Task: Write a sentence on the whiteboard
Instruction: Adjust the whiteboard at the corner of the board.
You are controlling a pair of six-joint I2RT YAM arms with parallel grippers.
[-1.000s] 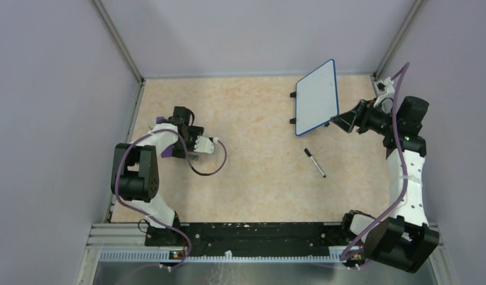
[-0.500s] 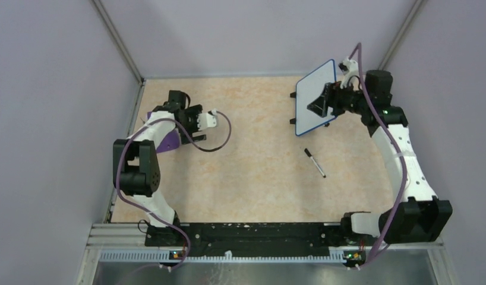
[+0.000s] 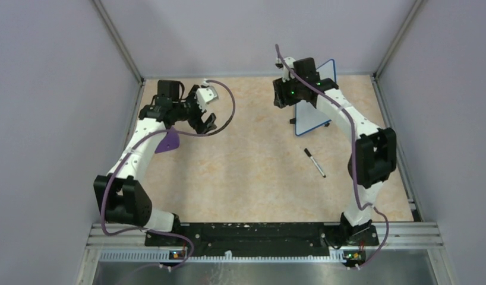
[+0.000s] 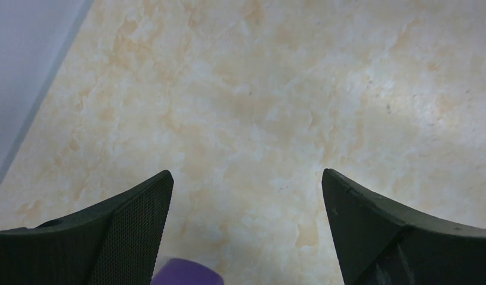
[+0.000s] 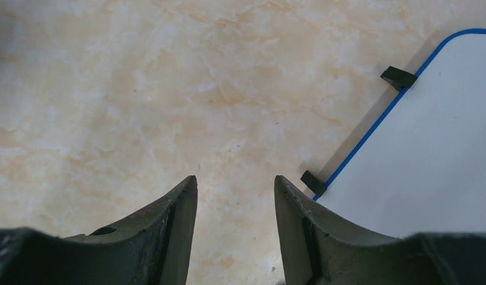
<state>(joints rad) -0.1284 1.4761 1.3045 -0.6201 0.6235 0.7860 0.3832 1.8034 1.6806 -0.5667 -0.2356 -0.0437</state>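
Note:
The whiteboard (image 3: 312, 113) stands tilted on its black feet at the back right, blue-framed, with my right arm crossing its top. In the right wrist view the whiteboard (image 5: 419, 148) fills the right side and its face is blank; the sentence is not in view. My right gripper (image 3: 280, 98) hovers just left of the board, and the right gripper (image 5: 236, 184) is open, with only table between its fingers. Over the back left my left gripper (image 3: 206, 120) hangs open; in its own view the left gripper (image 4: 246, 178) has nothing between its wide fingers.
A black marker (image 3: 315, 162) lies on the table in front of the board. A purple wedge (image 3: 167, 142) sits near the left wall, under my left arm; the purple wedge (image 4: 184, 274) shows at the bottom of the left wrist view. Walls close in the sides and back.
My right arm swung from the board's right side across to its left, and its jaws narrowed. My left arm rose off the purple wedge and reached toward the back, jaws widening.

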